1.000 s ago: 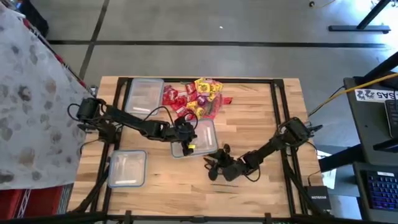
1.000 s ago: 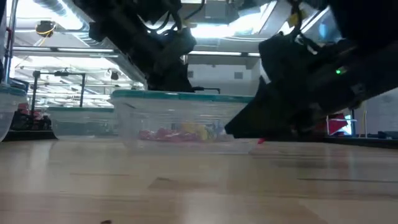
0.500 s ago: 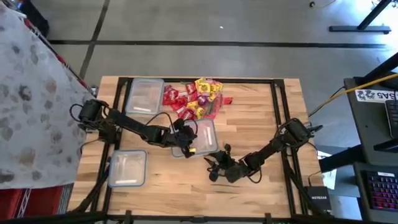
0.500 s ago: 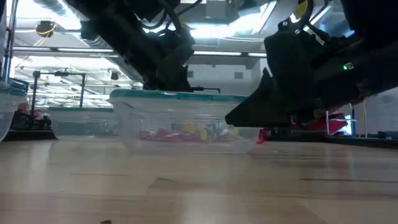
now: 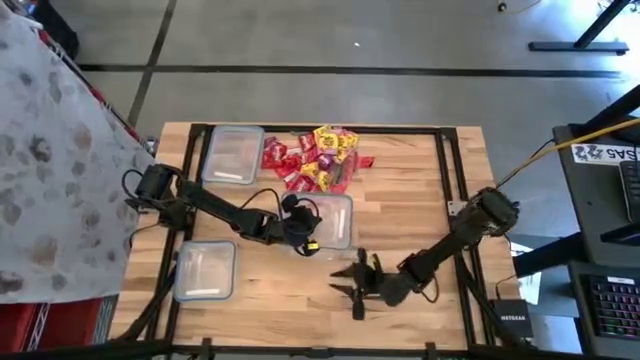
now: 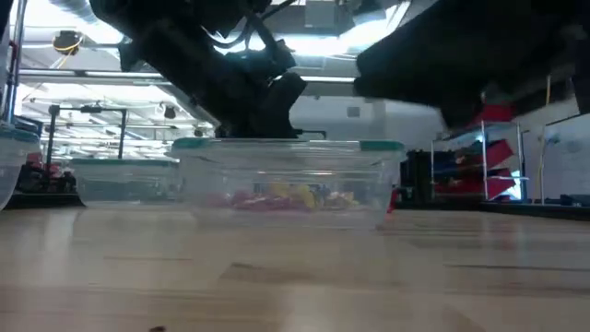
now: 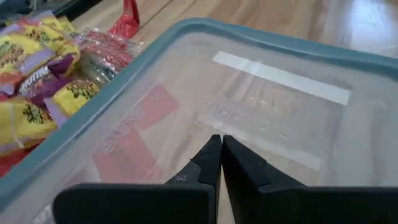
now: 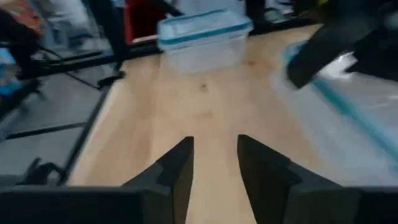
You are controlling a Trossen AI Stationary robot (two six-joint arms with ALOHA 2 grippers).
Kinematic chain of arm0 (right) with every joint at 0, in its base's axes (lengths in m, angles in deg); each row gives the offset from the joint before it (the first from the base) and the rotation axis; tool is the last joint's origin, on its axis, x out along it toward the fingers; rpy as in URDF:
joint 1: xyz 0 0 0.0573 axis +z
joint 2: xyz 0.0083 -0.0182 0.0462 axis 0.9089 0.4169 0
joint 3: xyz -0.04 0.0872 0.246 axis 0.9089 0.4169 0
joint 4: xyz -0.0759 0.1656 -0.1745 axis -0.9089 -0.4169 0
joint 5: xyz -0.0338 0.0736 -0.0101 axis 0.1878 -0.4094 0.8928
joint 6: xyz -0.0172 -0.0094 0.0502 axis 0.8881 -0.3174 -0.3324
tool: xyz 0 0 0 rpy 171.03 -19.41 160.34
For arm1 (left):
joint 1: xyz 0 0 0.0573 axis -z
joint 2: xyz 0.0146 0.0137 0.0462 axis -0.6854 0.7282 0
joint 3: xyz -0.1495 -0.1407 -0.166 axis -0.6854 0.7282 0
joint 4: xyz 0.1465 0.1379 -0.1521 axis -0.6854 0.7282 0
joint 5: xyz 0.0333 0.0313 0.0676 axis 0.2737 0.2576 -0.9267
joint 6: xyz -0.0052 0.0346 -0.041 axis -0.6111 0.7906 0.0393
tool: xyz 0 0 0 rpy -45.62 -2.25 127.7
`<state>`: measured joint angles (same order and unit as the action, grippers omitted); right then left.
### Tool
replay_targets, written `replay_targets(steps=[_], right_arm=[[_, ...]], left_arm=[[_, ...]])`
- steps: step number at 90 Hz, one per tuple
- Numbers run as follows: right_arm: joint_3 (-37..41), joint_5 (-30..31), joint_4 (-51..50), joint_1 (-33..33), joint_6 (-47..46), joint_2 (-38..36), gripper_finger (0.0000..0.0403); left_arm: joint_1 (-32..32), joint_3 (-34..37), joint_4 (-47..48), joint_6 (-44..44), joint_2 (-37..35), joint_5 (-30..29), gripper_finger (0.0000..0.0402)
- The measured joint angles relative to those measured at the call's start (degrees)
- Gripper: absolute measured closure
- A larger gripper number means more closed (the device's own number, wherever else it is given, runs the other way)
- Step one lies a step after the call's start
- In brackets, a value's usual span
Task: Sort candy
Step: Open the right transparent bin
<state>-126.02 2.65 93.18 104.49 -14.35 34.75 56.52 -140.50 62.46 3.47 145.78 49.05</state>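
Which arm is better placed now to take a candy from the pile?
Left. Its end effector is shut over the middle tub, next to the candy pile. The right end effector is open, farther away.

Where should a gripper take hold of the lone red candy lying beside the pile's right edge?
Take the red candy from straight above, pinching across its short width. It lies flat on the table, clear of the candy pile, so the fingers have room either side.

The candy lies behind one tub and right of another, a third tub left-front.
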Motion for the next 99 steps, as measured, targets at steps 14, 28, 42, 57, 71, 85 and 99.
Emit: replay_targets(steps=[14,28,42,57,71,85,99], right_arm=[[-0.50,17.06,-21.96,0.80,-11.42,-8.94,0.0292],[-0.48,19.76,-44.52,-4.00,-35.66,-11.86,0.0292],[-0.37,4.02,-54.98,-9.72,-48.78,-9.02,0.0292],[-0.33,-2.70,-45.83,-12.28,-43.96,-4.91,0.0292],[-0.04,-15.33,-31.90,-10.90,-29.04,-3.27,0.0292],[-0.68,-20.17,-23.22,-5.83,-22.44,-3.33,0.0292],[-0.66,-13.16,-27.29,0.44,-31.40,-3.60,0.0292]], left_arm=[[1.70,-0.33,0.10,4.17,-3.81,2.19,0.0402],[2.97,-1.11,2.11,3.90,-10.30,3.71,0.0401],[3.28,-1.68,5.80,1.35,-17.46,1.62,0.0401],[1.47,0.76,14.72,-9.09,-15.95,12.79,0.0401],[0.20,4.80,5.02,-11.61,-10.19,12.97,0.0401],[-0.96,5.02,-6.27,-2.54,-6.74,13.77,0.0401],[-1.32,3.40,-5.17,1.05,-9.03,13.84,0.0401]])
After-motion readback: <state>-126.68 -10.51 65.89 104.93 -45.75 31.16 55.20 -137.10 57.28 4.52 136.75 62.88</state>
